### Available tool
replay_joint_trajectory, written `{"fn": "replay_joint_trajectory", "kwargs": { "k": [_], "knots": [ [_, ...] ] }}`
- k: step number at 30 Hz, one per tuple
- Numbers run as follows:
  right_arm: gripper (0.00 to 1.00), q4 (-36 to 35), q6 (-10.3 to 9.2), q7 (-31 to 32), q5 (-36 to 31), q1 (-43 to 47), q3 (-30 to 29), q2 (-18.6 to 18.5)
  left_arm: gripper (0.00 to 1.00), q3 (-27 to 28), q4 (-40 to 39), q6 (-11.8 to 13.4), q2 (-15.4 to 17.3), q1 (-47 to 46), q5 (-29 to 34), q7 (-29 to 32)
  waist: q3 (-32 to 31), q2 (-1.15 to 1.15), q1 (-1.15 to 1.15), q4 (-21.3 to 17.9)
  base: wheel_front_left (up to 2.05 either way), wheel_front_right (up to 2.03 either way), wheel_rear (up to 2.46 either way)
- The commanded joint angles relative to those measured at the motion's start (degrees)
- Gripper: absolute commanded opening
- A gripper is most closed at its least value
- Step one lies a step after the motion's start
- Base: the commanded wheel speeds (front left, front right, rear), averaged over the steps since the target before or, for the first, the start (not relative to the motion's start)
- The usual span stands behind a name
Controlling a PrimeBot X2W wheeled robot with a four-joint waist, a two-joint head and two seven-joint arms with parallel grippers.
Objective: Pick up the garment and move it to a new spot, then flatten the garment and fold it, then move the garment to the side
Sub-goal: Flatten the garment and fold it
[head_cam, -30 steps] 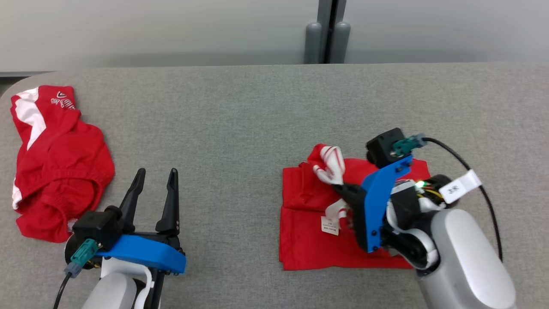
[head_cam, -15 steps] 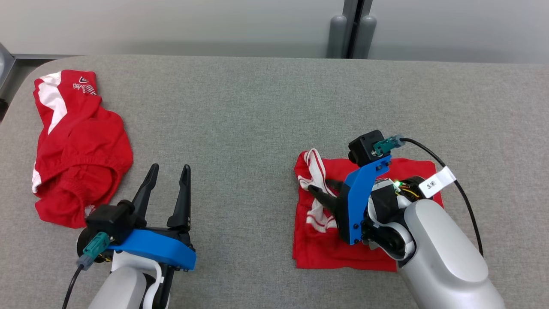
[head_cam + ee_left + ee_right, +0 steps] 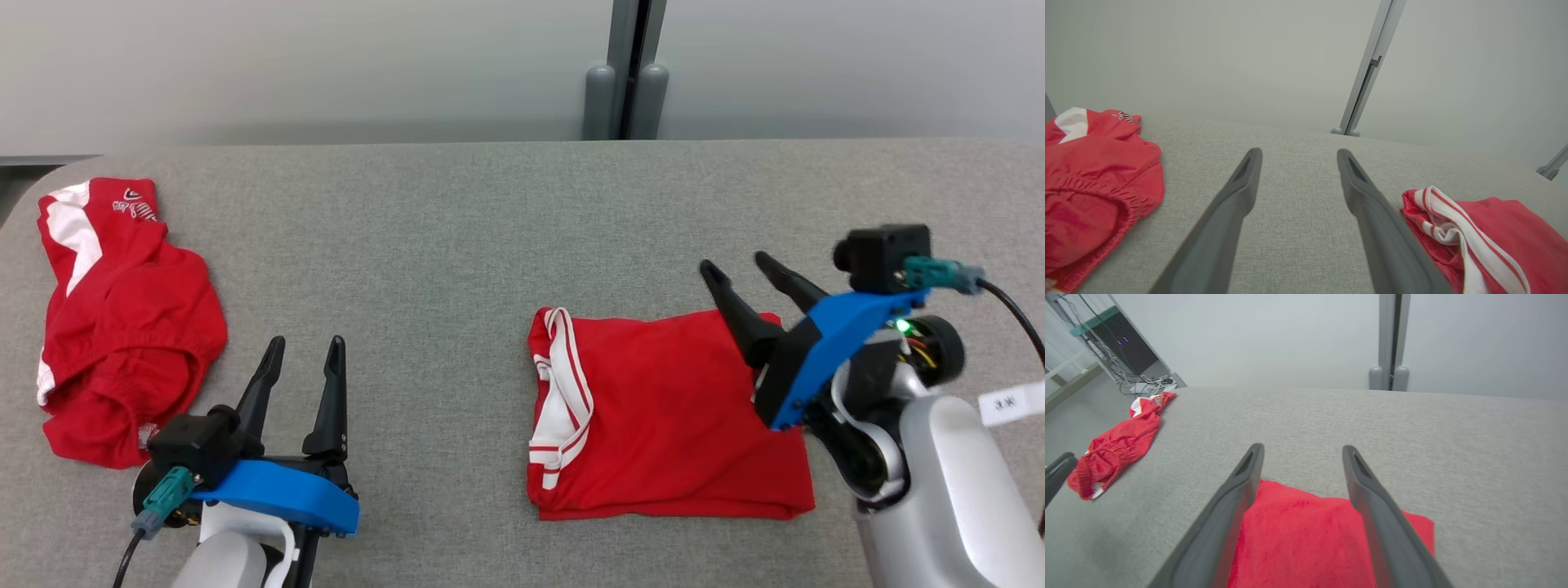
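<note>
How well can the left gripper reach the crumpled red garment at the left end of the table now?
Probably yes. The left gripper stands open just beside the crumpled red garment, fingers pointing up the table, with bare grey table between them and nothing in the way.

Robotics lab / test rm.

Work surface was a grey fabric-covered table (image 3: 490,229) w/ a rounded far-left corner. Behind its far edge stood plain pale partition panels (image 3: 286,65) joined by a grey metal post (image 3: 627,49) on two rounded feet (image 3: 600,102). Off that far-left corner, in the right wrist view, were a dark equipment cabinet (image 3: 1128,345) w/ small blue lights, a tangle of cables (image 3: 1147,381) on the floor (image 3: 1069,428) & pale framing (image 3: 1063,369) nearby. The right gripper (image 3: 731,261) carried a blue bracket (image 3: 841,327), exposed coloured wiring (image 3: 918,353), a lit green LED (image 3: 902,327) & a black cable (image 3: 1016,314) w/ a paper tag (image 3: 1008,402): bench hardware typical of a research setup.
</note>
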Motion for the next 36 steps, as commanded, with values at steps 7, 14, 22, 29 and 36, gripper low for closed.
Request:
{"fn": "replay_joint_trajectory", "kwargs": {
  "k": [7,14,22,29,36],
  "knots": [
    [0.43,-2.4,0.04,-9.1,-11.1,11.1,-2.6,-0.8,1.0,0.6,-1.4,0.2,0.7,0.9,0.2,-0.4,-0.3,0.0,0.0,-0.7,0.0,0.0,0.0],
    [0.0,6.8,0.04,-17.3,-8.6,10.6,6.3,0.3,1.0,0.3,-2.0,-0.2,0.6,-0.3,0.7,-0.4,1.2,0.0,0.0,0.0,0.0,0.0,0.0],
    [0.0,18.9,0.03,-22.6,-2.2,2.6,18.4,0.2,1.0,-1.4,-0.9,-1.2,-0.3,-2.0,1.0,-0.3,1.6,0.0,0.0,3.3,0.0,0.0,0.0],
    [0.0,24.1,0.03,-21.3,3.6,-1.9,30.5,0.2,1.0,-2.2,0.0,-1.4,-0.9,-2.3,1.1,-0.3,1.3,0.0,0.0,4.9,0.0,0.0,0.0],
    [1.0,22.3,0.03,-25.6,9.1,-3.2,30.6,0.2,1.0,-0.9,0.1,-0.8,-0.5,-0.4,0.5,-0.4,-0.1,0.0,0.0,3.2,0.0,0.0,0.0]
  ]
}}
